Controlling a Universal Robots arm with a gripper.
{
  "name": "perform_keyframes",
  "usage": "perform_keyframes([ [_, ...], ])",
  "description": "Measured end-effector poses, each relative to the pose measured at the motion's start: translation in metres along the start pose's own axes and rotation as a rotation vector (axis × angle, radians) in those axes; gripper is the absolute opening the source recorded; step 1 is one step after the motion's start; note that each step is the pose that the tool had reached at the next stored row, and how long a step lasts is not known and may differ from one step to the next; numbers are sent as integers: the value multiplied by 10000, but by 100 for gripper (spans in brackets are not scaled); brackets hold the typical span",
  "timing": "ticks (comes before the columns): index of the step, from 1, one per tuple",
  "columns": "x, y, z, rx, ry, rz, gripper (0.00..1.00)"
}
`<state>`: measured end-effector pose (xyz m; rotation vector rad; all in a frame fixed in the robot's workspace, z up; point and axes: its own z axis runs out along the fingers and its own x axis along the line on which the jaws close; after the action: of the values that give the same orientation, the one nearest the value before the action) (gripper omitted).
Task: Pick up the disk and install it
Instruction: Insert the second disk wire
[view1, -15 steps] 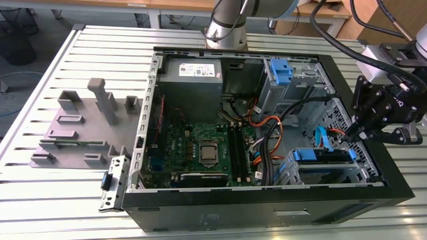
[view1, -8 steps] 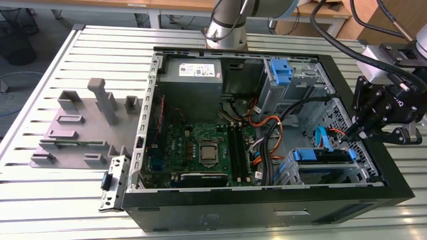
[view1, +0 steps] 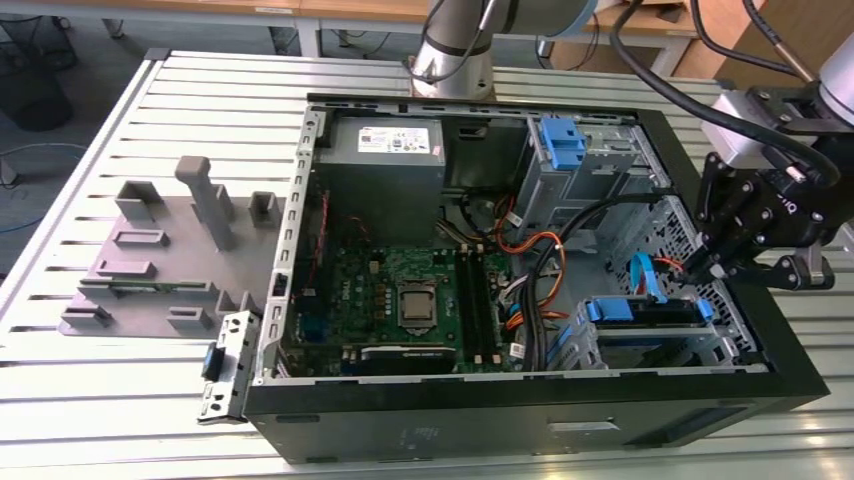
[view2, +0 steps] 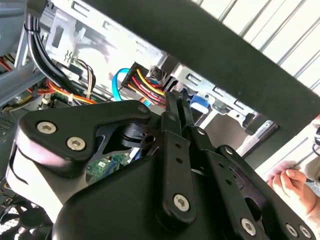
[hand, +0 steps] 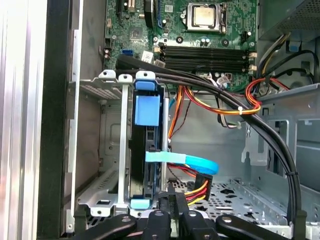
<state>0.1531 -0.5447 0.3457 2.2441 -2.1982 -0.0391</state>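
The disk (view1: 661, 312) stands on edge in the lower drive cage (view1: 667, 345) at the case's front corner, blue rails on its ends. The first wrist view shows it edge-on as a dark slab (hand: 142, 150) with a blue tab (hand: 147, 110) on top. My gripper (view1: 697, 272) hangs just beside the cage, inside the case, with its thin fingers (view2: 172, 107) pressed together and nothing visible between them. In the first wrist view the gripper (hand: 171, 192) is next to the yellow-and-red power connector (hand: 197, 187) and the blue data cable (hand: 185, 161) at the disk's edge.
A thick black cable bundle (hand: 260, 125) runs past the cage. The motherboard (view1: 400, 300) and grey power-supply box (view1: 387, 140) fill the case, with an upper bay and blue latch (view1: 563, 145). A grey fixture (view1: 147, 260) lies on the slatted table. A person's hand (view2: 292, 182) is outside the case.
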Motion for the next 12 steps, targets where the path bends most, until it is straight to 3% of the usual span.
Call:
perform_keyframes([
  [5,26,62,0,35,84,-33,16],
  [12,103,76,7,41,91,-37,16],
])
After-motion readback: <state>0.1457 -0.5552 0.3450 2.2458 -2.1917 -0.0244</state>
